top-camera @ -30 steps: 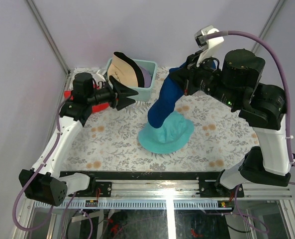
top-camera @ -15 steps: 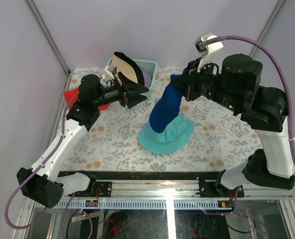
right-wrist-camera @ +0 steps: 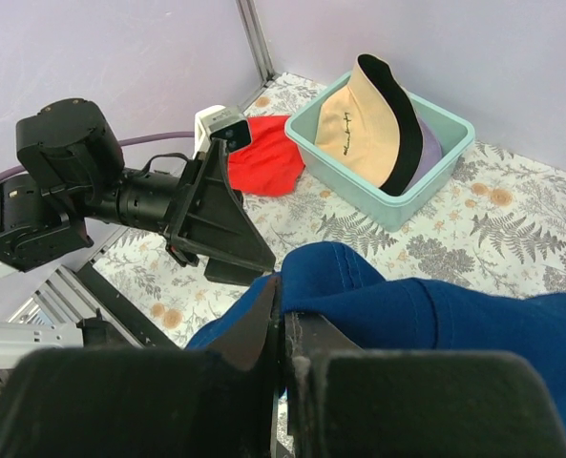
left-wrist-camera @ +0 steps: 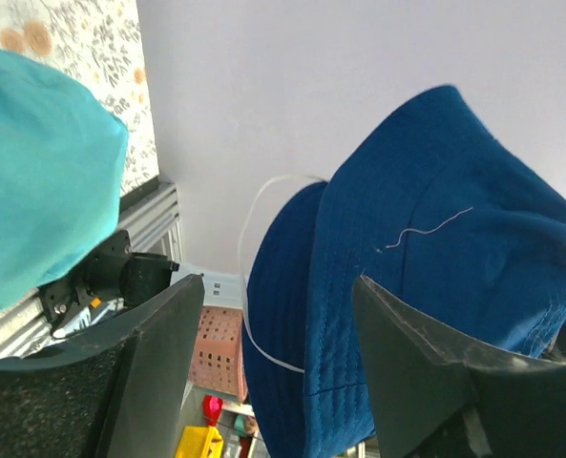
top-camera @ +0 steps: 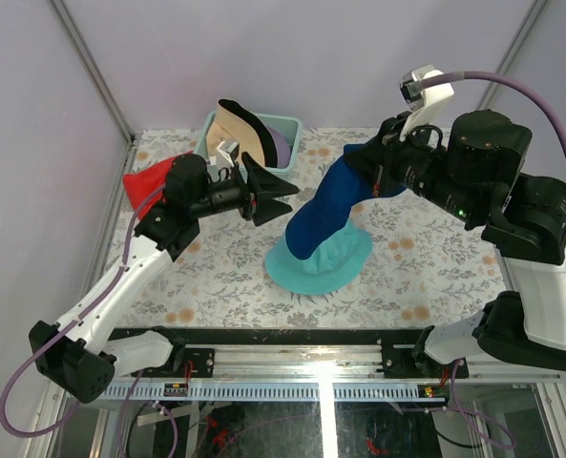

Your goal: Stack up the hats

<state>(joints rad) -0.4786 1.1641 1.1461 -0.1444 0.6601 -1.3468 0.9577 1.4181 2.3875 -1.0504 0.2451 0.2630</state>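
The left arm has swung away from the bin [right-wrist-camera: 411, 196] toward frame centre. The left gripper [top-camera: 281, 198] has its jaws spread wide and empty, aimed at the dark blue hat [top-camera: 325, 210]. The right arm has moved slightly to the right. The right gripper [right-wrist-camera: 283, 329] is pinched on that hat's fabric, holding it stretched and slanting, with its lower end in the air above the teal hat [top-camera: 325, 267] at lower centre. Likely the left is coming in to help seat the blue hat, so the first stack is not finished.

Count: four hats.
- One teal, one dark blue.
- One tan hat [top-camera: 237, 134] and one lavender hat [top-camera: 279, 143], both in the bin, upper centre.

Also one bin and one red cloth [top-camera: 149, 179] at the left.
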